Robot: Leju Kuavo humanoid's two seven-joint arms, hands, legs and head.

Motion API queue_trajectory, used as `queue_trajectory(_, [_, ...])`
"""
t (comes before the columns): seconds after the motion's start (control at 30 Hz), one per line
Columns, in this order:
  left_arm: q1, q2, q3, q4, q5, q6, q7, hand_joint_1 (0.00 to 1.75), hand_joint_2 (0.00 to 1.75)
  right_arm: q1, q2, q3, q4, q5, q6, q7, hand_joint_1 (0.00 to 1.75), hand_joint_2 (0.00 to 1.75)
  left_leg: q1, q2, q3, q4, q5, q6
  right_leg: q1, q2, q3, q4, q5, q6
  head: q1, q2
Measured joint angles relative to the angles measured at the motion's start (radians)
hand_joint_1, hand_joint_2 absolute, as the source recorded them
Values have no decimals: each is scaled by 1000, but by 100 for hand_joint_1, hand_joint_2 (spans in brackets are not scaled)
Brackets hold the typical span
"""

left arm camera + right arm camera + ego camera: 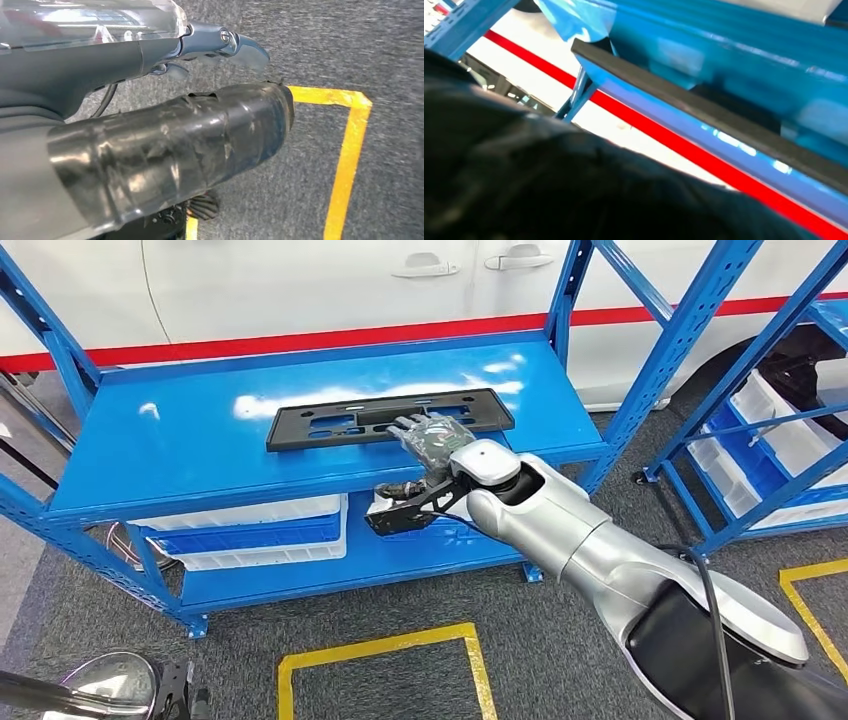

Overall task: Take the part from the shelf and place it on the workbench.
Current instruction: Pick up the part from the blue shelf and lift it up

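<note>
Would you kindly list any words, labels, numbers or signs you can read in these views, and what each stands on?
None can be read.
The black part on the blue shelf shows cut-outs but no lettering.
The white car body bears just a red stripe.

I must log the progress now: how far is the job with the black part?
Done: the right hand has reached the black part. In hand: it rests on the part's near edge; a grip is unclear. Left: lifting it off the blue shelf and carrying it to the workbench.
</note>
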Motion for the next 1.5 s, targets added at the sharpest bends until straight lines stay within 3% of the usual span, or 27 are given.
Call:
queue_trajectory(0.03, [-1,-1,0,0,0,0,-1,0,0,-2,0,0,0,0,0,0,0,0,0,0,2,-1,-3,-3,5,-1,19,-42,11,-6,0,0])
queue_trajectory(0.1, [-2,-2,0,0,-1,-1,-1,0,0,-4,0,0,0,0,0,0,0,0,1,1,3,-5,-4,-14,11,-1,31,-68,4,-13,-1,0])
queue_trajectory(0.2, [-3,-2,0,0,-3,-2,-1,0,0,-5,-2,0,1,0,-1,0,0,0,2,4,-3,19,-26,-28,0,-1,57,-96,5,-23,-1,0])
queue_trajectory(0.23, [-4,-2,0,0,-3,-2,-1,0,0,-6,-1,0,1,0,-1,0,0,0,2,5,-22,60,-47,-30,-3,-2,66,-103,4,-27,-2,0])
queue_trajectory(0.3, [-5,-1,0,0,-4,-1,0,0,0,-3,0,0,1,0,-2,0,0,0,4,5,-91,187,-94,-36,-1,-2,76,-105,-2,-33,-2,0])
queue_trajectory(0.33, [-4,-1,0,0,-4,0,1,0,0,1,1,0,1,0,-2,0,0,0,5,5,-126,239,-105,-39,-1,-1,80,-104,-7,-34,-2,0])
queue_trajectory(0.37, [-3,-1,0,0,-4,0,1,0,0,5,1,0,2,0,-2,0,0,0,6,5,-148,262,-96,-42,-1,-1,84,-101,-12,-33,-2,0])
queue_trajectory(0.4, [-2,-1,0,0,-4,0,2,0,0,7,1,0,2,0,-2,0,0,0,7,5,-151,246,-70,-45,-1,0,88,-97,-19,-31,-2,0])
queue_trajectory(0.47, [-1,0,0,0,-4,1,2,0,0,9,1,0,2,0,-2,0,0,0,9,6,-107,126,11,-46,-3,2,96,-85,-37,-24,-2,0])
queue_trajectory(0.53, [-2,1,0,0,-4,1,2,0,0,8,1,0,2,-1,-2,0,0,0,7,5,-64,29,46,-42,0,4,96,-70,-53,-13,-1,0])
queue_trajectory(0.7, [0,1,0,0,-4,3,10,0,0,14,1,0,4,-11,-9,-2,0,0,8,4,-47,5,33,-14,1,5,86,-43,-82,9,0,0])
queue_trajectory(0.77, [-1,1,0,0,-4,4,11,0,0,17,1,0,5,-13,-12,-3,0,0,9,5,-35,0,28,-4,-3,2,38,56,-128,19,1,0])
queue_trajectory(0.83, [-1,1,0,0,-4,4,11,0,0,25,1,0,7,-13,-13,-4,0,0,9,6,-28,0,21,0,-7,1,-41,187,-169,25,1,0])
queue_trajectory(0.87, [-1,1,0,0,-4,3,11,0,0,31,0,0,8,-13,-14,-4,0,0,8,5,-24,0,17,1,-9,0,-68,219,-166,26,1,0])
queue_trajectory(0.9, [0,1,0,0,-4,3,11,0,0,36,0,0,10,-13,-14,-5,0,0,8,4,-18,1,12,0,-10,0,-78,214,-142,25,1,0])
queue_trajectory(0.97, [1,1,0,0,-4,4,11,0,0,39,-2,0,12,-13,-15,-6,0,0,9,2,-2,1,0,-3,-11,0,-43,98,-50,19,2,0])
queue_trajectory(1.03, [-1,0,0,0,-4,3,11,0,0,36,-2,0,13,-13,-17,-6,0,0,7,2,6,1,-9,-11,-4,0,5,-19,6,8,2,0])
queue_trajectory(1.1, [-2,0,0,0,-5,2,11,0,0,35,-3,0,14,-13,-19,-7,0,0,5,2,6,-2,-12,-21,3,0,21,-54,3,-1,1,0])
queue_trajectory(1.17, [-2,0,0,0,-7,0,11,0,0,35,-4,0,15,-13,-19,-8,0,0,6,4,9,-3,-17,-31,1,1,30,-68,-1,-9,1,0])
queue_trajectory(1.23, [-3,0,0,0,-8,-2,10,0,0,33,-5,0,15,-13,-20,-8,0,0,7,6,-7,40,-41,-40,-4,1,45,-81,-3,-19,0,0])
queue_trajectory(1.33, [-3,1,0,0,-9,-3,10,0,0,37,-4,0,16,-13,-20,-9,0,0,8,5,-112,225,-108,-47,-1,2,61,-84,-12,-33,0,0])
queue_trajectory(1.37, [-2,1,0,0,-9,-3,10,0,0,41,-4,0,17,-13,-20,-9,0,0,8,5,-144,269,-113,-48,0,2,65,-83,-16,-35,0,0])
queue_trajectory(1.4, [-2,1,0,0,-9,-3,11,0,0,44,-4,0,18,-13,-21,-9,0,0,8,5,-159,277,-98,-48,2,3,70,-82,-21,-35,0,0])
queue_trajectory(1.43, [-1,2,0,0,-10,-3,11,0,0,47,-4,0,19,-13,-22,-9,0,0,8,5,-151,241,-62,-47,3,5,75,-79,-27,-34,0,0])
queue_trajectory(1.5, [-1,2,0,0,-10,-2,11,0,0,48,-4,0,20,-13,-24,-9,0,0,6,6,-96,108,17,-40,4,7,86,-71,-42,-29,0,0])
